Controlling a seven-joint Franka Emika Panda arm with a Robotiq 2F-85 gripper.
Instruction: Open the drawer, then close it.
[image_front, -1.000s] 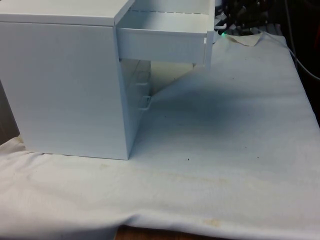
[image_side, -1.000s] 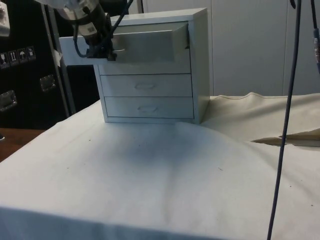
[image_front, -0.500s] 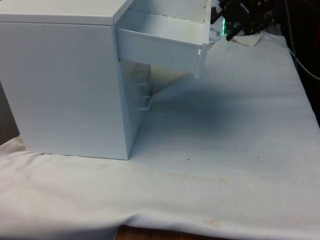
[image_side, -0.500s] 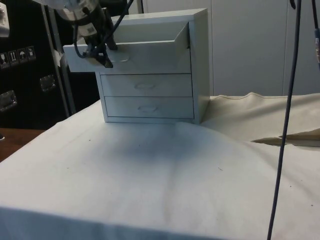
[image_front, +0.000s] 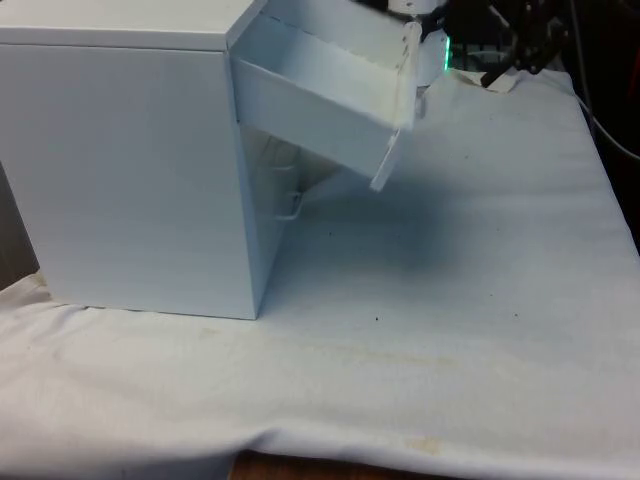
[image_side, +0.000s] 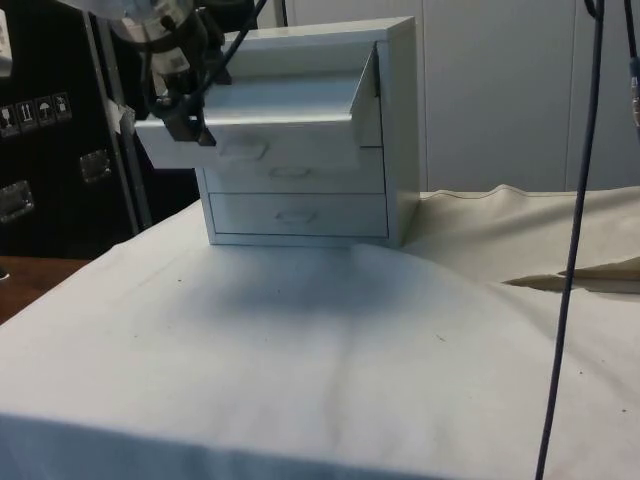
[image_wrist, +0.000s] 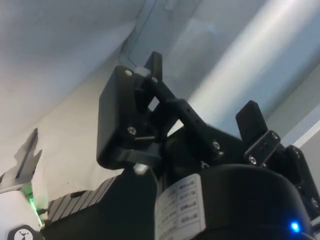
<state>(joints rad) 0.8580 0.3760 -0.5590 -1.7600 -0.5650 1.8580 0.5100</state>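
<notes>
My gripper (image_side: 188, 118) hangs at the front edge of the top drawer (image_side: 270, 118), its fingers (image_wrist: 155, 67) spread apart with nothing pinched between them. That drawer is pulled far out of the white chest (image_side: 320, 130) and tilts, its front face (image_front: 392, 150) sagging below its back end, which sits in the chest's top slot, the three lower drawers (image_side: 295, 195) shut beneath it. Before the chest the white cloth (image_side: 320, 360) lies bare and wide to the table's near edge
</notes>
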